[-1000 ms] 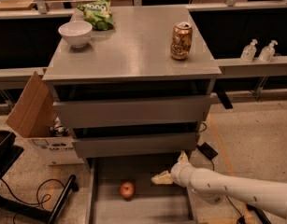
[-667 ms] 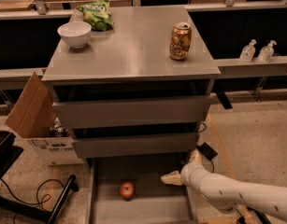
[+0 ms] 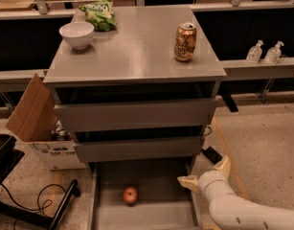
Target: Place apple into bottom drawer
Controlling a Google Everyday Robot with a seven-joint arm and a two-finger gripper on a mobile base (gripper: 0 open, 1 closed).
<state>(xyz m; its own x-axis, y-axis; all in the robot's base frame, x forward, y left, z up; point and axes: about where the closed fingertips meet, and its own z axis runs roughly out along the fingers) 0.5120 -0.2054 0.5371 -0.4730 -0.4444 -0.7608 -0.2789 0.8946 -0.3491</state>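
Note:
The apple (image 3: 130, 194), small and red with a yellowish patch, lies on the flat grey floor of the bottom drawer (image 3: 151, 176), which is pulled out from the grey cabinet. My gripper (image 3: 204, 174) is at the right edge of the drawer, well right of the apple and apart from it. Its two cream fingers are spread and hold nothing. The white arm runs off to the lower right.
The two upper drawers (image 3: 137, 115) are pushed in. On the cabinet top stand a white bowl (image 3: 76, 34), a green chip bag (image 3: 99, 14) and a gold drink can (image 3: 185, 42). A cardboard box (image 3: 34, 114) stands at the left, cables on the floor, two bottles (image 3: 265, 52) on the right shelf.
My gripper has drawn back to the right, away from the apple and out over the drawer's right edge. The apple has not moved.

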